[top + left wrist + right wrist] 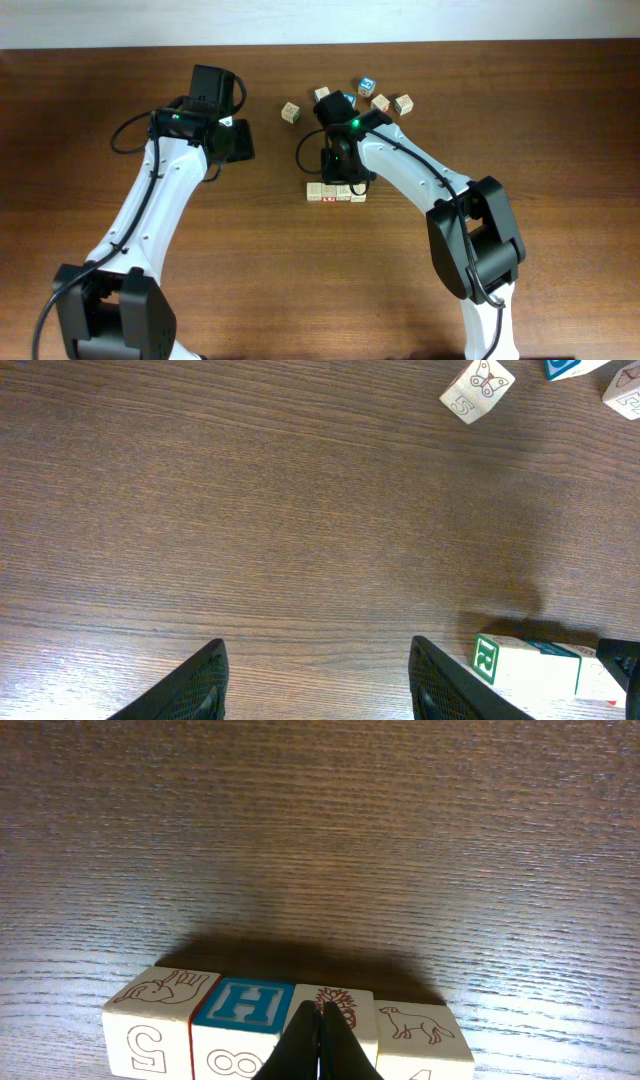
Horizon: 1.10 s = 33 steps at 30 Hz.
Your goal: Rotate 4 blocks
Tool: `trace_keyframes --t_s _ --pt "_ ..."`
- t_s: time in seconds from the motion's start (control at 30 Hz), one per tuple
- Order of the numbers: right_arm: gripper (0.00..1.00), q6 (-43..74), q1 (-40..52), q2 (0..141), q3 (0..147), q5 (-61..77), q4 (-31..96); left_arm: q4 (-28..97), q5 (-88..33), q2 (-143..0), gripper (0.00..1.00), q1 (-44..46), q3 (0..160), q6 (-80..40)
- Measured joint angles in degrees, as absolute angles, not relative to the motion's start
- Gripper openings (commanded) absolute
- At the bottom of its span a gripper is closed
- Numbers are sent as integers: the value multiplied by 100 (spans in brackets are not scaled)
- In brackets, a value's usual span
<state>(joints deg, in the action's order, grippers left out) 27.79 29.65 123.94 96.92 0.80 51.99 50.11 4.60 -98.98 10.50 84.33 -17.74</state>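
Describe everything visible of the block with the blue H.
The H block is a pale wooden cube: blue H face on the far side, outlined 8 on top. It sits flat on the table, second from left in a gapless four-block row. The shut right pincer is by its right edge.

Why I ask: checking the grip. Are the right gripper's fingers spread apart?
No, the right gripper is shut, jaws together over the blocks.
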Motion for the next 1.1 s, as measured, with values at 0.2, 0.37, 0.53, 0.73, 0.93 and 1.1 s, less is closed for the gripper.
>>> trace_keyframes --t_s 0.2,0.37,0.53,0.73,0.93,1.1 --pt "4 2779 2965 12394 9692 84 5234 5011 460 -9900 56 1050 8433 -1774" --pt "4 2777 2965 12394 9692 86 5317 5011 460 -9900 56 1050 8433 -1774" --pt "4 2762 2965 12394 9692 89 5349 5011 460 -9900 56 1050 8433 -1774" --pt "4 2670 2965 12394 9692 89 5172 5011 460 -9900 56 1050 8433 -1774" --pt "4 2633 2965 12523 9690 89 5155 5022 460 -9900 56 1050 8433 -1774" --pt "4 2630 2965 12523 9692 89 5157 5037 460 -9900 56 1050 8436 -1774"
